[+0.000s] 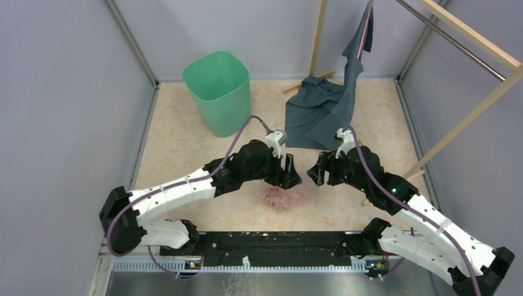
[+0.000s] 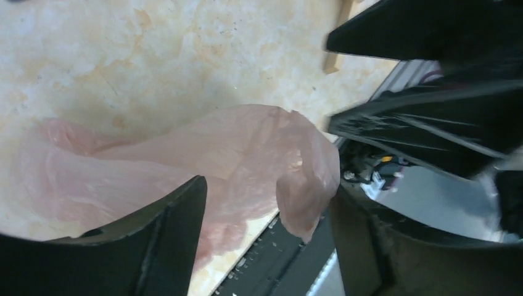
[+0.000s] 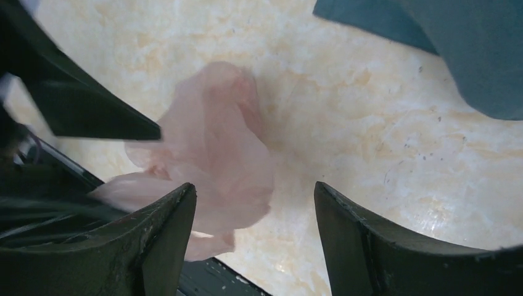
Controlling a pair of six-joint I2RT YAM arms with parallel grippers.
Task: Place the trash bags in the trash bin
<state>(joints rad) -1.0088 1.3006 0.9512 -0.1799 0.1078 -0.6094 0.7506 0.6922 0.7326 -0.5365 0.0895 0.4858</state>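
Note:
The pale-pink film trash bag (image 1: 282, 197) lies crumpled on the tabletop near the front edge. It covers part of the left wrist view (image 2: 203, 160) and shows in the right wrist view (image 3: 216, 148). The mint-green trash bin (image 1: 218, 91) stands upright at the back left, empty as far as I can see. My left gripper (image 1: 292, 176) is open just above the bag's far side; the film lies under and between its fingers (image 2: 166, 234). My right gripper (image 1: 316, 173) is open just right of it, above the bag's right end, one finger (image 3: 163, 228) over the film.
A dark blue-grey garment (image 1: 324, 108) hangs from a wooden rack (image 1: 469, 37) at the back right and drapes onto the table. The rack's foot (image 1: 308, 82) lies behind it. A black rail (image 1: 277, 240) runs along the front edge. Grey walls enclose the sides.

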